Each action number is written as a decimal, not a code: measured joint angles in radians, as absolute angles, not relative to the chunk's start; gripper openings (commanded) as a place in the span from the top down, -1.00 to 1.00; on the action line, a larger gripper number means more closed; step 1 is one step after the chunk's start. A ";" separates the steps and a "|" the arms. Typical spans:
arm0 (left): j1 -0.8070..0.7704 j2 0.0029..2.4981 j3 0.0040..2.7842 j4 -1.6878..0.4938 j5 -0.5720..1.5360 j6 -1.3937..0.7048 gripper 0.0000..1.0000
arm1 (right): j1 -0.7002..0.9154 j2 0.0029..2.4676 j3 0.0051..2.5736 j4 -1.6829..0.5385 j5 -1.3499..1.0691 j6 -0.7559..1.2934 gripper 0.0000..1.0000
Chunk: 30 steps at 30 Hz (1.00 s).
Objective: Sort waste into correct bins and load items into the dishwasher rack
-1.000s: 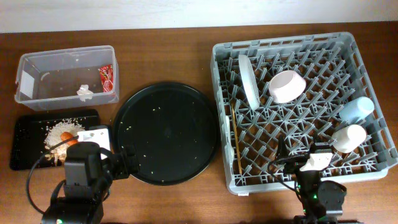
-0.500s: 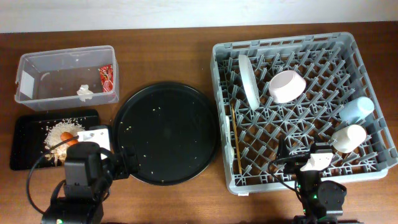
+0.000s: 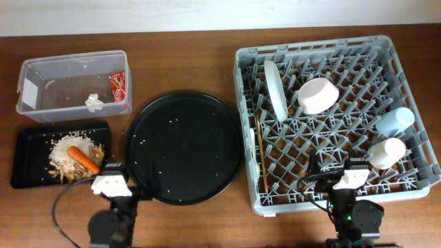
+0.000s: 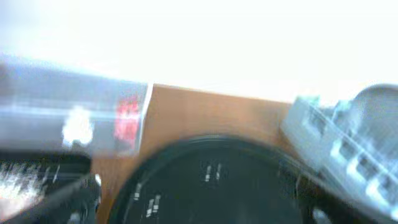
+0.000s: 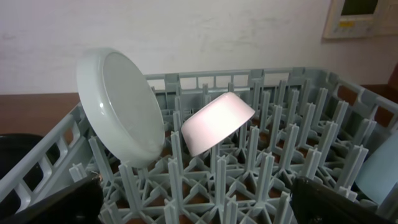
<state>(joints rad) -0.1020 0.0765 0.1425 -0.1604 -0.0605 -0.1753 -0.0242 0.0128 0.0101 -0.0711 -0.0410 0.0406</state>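
The clear tub point(image 3: 41, 76) holds the red wrapper point(image 3: 117, 85) and the white tissue point(image 3: 94, 102). The black rectangular tray point(image 3: 27, 148) holds rice point(image 3: 69, 146), the carrot point(image 3: 83, 160) and brown scraps. The grey rack point(image 3: 337, 148) holds the plate point(image 3: 277, 88), bowl point(image 3: 317, 95), light-blue cup point(image 3: 395, 120), white cup point(image 3: 384, 153) and chopstick point(image 3: 261, 157). The fork is out of view. My left gripper point(image 3: 118, 195) is open and empty at the table's front, facing the round tray in the blurred left wrist view point(image 4: 199, 214). My right gripper point(image 3: 341, 178) is open and empty over the rack's front rows point(image 5: 199, 205).
The large round black tray point(image 3: 182, 148) with a few crumbs lies between the bins and the rack. In the right wrist view the plate point(image 5: 121, 115) stands upright and the bowl point(image 5: 214, 121) leans on pegs, with the blue cup point(image 5: 382, 168) at the right edge.
My left arm has pulled back toward the table's front edge, uncovering the carrot and rice on the black rectangular tray. The right arm has not moved.
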 measured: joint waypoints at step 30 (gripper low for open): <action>-0.105 0.011 0.014 -0.082 -0.022 0.023 -0.98 | -0.024 0.012 0.010 -0.071 -0.041 0.040 -0.97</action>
<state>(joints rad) -0.1055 0.0109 0.0139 -0.0818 -0.0219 0.0235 -0.0242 0.0120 0.0101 -0.0711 -0.0410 0.0402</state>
